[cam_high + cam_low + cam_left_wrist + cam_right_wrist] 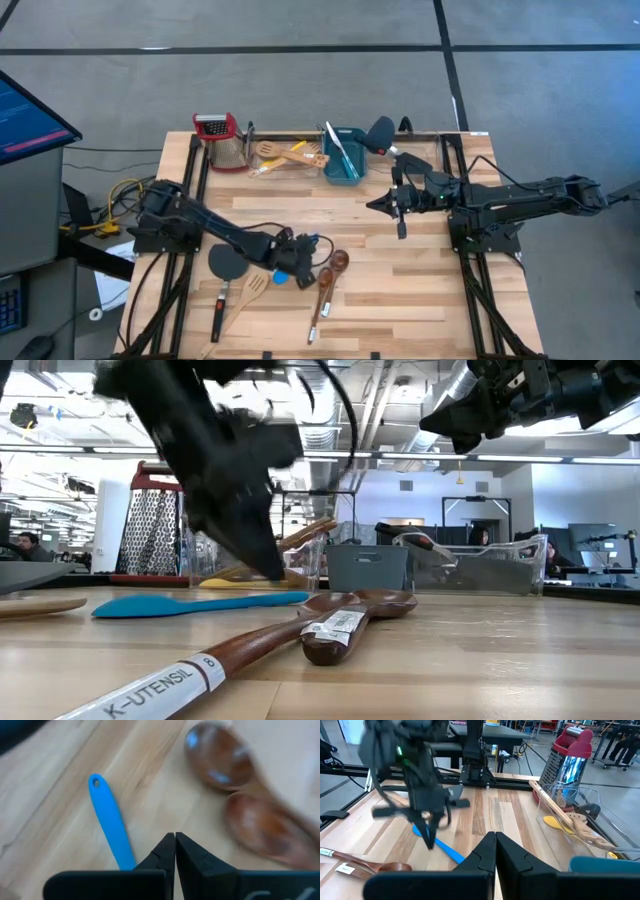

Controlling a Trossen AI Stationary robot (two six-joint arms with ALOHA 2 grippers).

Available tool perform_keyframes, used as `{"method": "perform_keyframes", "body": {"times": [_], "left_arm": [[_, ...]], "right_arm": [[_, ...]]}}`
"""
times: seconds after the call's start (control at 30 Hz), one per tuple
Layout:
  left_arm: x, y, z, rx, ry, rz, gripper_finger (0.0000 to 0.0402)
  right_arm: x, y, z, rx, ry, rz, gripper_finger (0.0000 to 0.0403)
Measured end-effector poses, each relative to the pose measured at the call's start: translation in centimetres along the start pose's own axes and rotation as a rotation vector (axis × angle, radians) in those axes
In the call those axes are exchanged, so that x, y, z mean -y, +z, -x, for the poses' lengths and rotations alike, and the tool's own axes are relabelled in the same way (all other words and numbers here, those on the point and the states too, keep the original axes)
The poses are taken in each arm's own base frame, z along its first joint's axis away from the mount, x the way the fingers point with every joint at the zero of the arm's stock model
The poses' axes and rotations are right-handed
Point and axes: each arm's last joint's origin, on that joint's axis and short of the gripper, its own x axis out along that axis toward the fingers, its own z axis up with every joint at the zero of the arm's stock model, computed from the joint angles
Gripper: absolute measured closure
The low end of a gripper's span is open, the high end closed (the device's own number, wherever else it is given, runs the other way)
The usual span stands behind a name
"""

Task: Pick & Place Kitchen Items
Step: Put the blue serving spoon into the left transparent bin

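The blue spoon point(112, 827) is seen lying flat on the counter point(400, 290), at about 7 o'clock from the centre in the high view; the left gripper point(175, 847) is held just above it, fingers pressed together and empty; two dark-brown wooden spoons point(328, 280) are laid just beside, at 3 o'clock of the gripper; a black spatula point(224, 272) and a pale slotted spatula point(245, 295) are found at its 9 o'clock; the right gripper point(495, 845), also pressed together, is raised near 2 o'clock, by the teal tub point(343, 155).

Left tool point(303, 247) above spoon point(283, 273) — two wooden spoons point(328, 283) just right.
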Motion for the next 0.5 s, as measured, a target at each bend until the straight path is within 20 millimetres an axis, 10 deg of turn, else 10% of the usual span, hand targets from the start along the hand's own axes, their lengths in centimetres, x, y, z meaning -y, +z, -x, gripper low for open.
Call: {"method": "perform_keyframes", "body": {"times": [0.5], "left_arm": [[1.9, -1.8, 7.3, -0.029, -0.094, 0.160, 0.0401]], "right_arm": [[0.0, 0.0, 0.0, 0.000, 0.000, 0.000, 0.0401]]}}
